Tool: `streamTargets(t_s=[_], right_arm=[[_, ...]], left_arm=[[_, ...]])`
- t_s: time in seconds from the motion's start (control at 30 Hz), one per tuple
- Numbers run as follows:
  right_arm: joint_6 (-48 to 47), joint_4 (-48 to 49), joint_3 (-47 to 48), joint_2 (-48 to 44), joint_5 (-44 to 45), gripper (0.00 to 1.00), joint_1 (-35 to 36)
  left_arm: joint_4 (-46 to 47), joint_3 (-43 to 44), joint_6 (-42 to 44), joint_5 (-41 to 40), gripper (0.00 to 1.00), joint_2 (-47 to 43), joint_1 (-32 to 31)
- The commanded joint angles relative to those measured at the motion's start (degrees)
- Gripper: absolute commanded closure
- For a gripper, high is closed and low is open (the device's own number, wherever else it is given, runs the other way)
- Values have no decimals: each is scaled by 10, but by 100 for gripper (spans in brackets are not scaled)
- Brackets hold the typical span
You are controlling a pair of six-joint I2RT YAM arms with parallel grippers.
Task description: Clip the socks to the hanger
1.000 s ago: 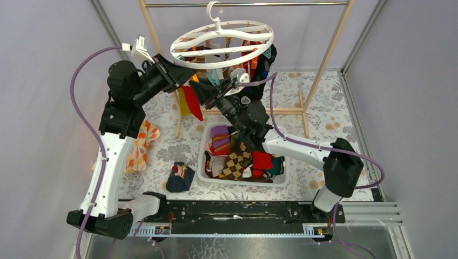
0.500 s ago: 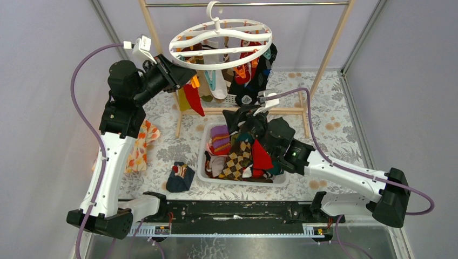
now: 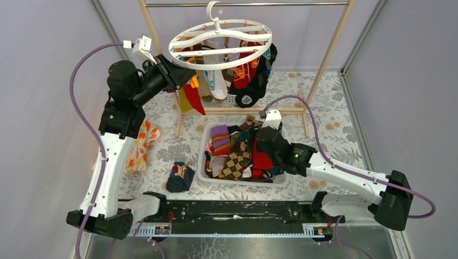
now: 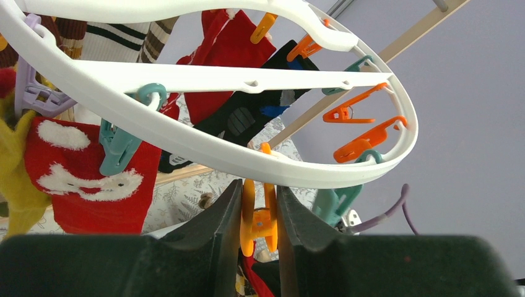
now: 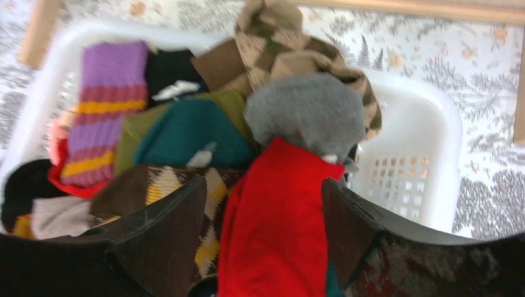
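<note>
The white oval hanger (image 3: pixel 220 44) hangs from the metal rod with several socks clipped under it; it fills the top of the left wrist view (image 4: pixel 204 77). My left gripper (image 3: pixel 186 73) is at the hanger's left rim, shut on an orange clip (image 4: pixel 259 218) that dangles from the ring. My right gripper (image 3: pixel 258 141) is open over the white basket (image 3: pixel 204 141) of socks. In the right wrist view a red sock (image 5: pixel 278 223) lies between its fingers (image 5: pixel 164 238), with a grey sock (image 5: pixel 306 111) and brown argyle sock (image 5: pixel 272 52) behind.
The wooden-framed rack (image 3: pixel 330 48) stands at the back. An orange-flowered cloth (image 3: pixel 139 145) lies by the left arm. A dark sock (image 3: pixel 180 177) lies on the patterned mat left of the basket. Free teal and orange clips (image 4: pixel 365 139) hang on the hanger's right rim.
My right arm has swung away from the hanger, down and right to the basket, and now hovers open over the socks. My left gripper has stayed on the clip.
</note>
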Motion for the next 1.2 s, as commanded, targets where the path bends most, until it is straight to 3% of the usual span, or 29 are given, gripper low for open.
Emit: streamTargets(t_s=[0.0, 0.33, 0.4, 0.53, 0.57, 0.87, 0.9, 0.93, 0.97, 1.07, 1.17], right_arm=[[53, -42, -19, -12, 12, 29, -8], [55, 55, -47, 40, -59, 45, -58], [46, 78, -44, 45, -78, 58, -60], [33, 87, -30, 25, -94, 99, -61], [29, 82, -23, 15, -93, 100, -61], [7, -2, 39, -72, -117, 100, -62], [13, -10, 41, -70, -117, 90, -62], [21, -19, 42, -63, -114, 70, -62], [29, -24, 41, -52, -111, 58, -62], [45, -31, 41, 1, -101, 48, -62], [51, -24, 40, 50, -80, 47, -61]], left_arm=[[6, 14, 19, -4, 94, -12, -1], [11, 4, 21, -3, 94, -15, -1], [11, 6, 22, -3, 94, -17, -1], [11, 7, 24, -3, 94, -18, -1], [12, 6, 24, -2, 94, -17, -1], [21, 5, 13, 8, 94, -15, -1], [22, 4, 12, 8, 94, -14, -1], [22, 3, 12, 8, 94, -15, -1], [23, 3, 11, 8, 94, -15, -1], [26, -4, 10, 9, 94, -16, -1], [26, -2, 8, 9, 94, -16, 0]])
